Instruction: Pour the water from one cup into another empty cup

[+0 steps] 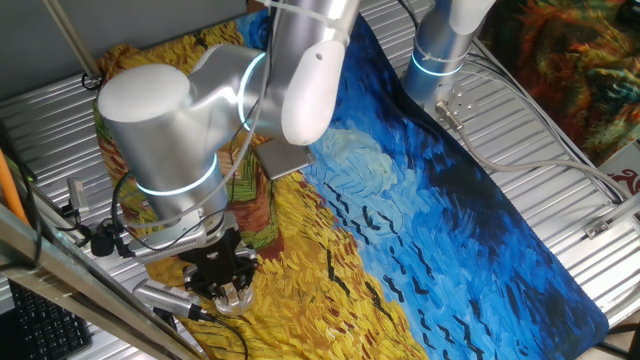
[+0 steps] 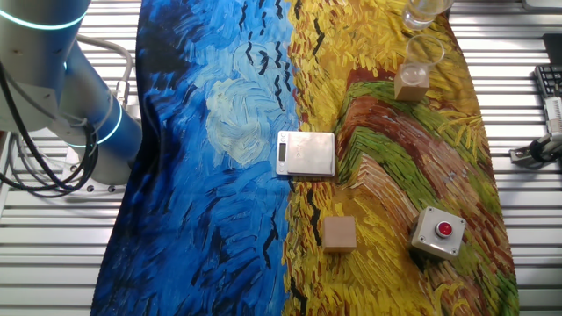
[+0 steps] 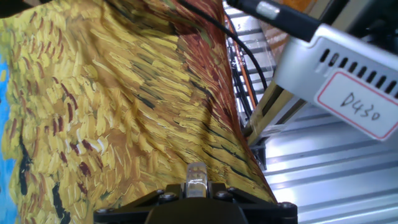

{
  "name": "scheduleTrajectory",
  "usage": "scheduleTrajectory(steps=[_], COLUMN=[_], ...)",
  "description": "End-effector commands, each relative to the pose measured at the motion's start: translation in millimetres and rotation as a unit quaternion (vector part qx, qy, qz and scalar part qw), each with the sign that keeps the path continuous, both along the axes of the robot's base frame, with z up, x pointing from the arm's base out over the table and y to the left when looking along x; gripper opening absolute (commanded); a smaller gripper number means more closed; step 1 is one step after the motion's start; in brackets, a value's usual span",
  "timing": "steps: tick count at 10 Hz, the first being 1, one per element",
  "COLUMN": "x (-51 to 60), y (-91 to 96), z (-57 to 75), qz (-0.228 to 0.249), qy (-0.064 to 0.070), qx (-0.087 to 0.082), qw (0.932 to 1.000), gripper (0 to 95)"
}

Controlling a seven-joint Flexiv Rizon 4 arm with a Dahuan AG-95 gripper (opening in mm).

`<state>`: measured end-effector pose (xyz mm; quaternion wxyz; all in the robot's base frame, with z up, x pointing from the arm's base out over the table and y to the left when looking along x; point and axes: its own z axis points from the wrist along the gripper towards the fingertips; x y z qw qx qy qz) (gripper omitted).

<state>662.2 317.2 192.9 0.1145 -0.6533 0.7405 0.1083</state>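
Observation:
My gripper [image 1: 230, 292] hangs low over the yellow corner of the painted cloth [image 1: 330, 250], pointing down. Its jaws stand close together on a narrow clear piece [image 3: 196, 180], which looks like the wall of the clear tumbler [image 2: 426, 10]. In the other fixed view that tumbler is cut off by the top edge. Just below it the small clear cup [image 2: 416, 70] stands upright on a wooden block and looks empty. The arm hides this cup in the first fixed view. I cannot make out any water.
A small silver scale [image 2: 306, 153] lies mid-cloth. A wooden block [image 2: 339, 234] and a grey box with a red button [image 2: 437, 232] sit nearer the front. A camera box labelled D430 [image 3: 348, 74] and cables [image 3: 245, 81] stand off the cloth's edge by my gripper.

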Motion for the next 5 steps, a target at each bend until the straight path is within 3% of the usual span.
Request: scheduleTrajectory(steps=[1, 5], x=[0.6, 0.6], y=[0.2, 0.4], z=[0.1, 0.1], qz=[0.014, 0.022], qy=[-0.001, -0.005], qx=[0.002, 0.010], qw=[0.9999, 0.9997], gripper=[0.0, 0.0])
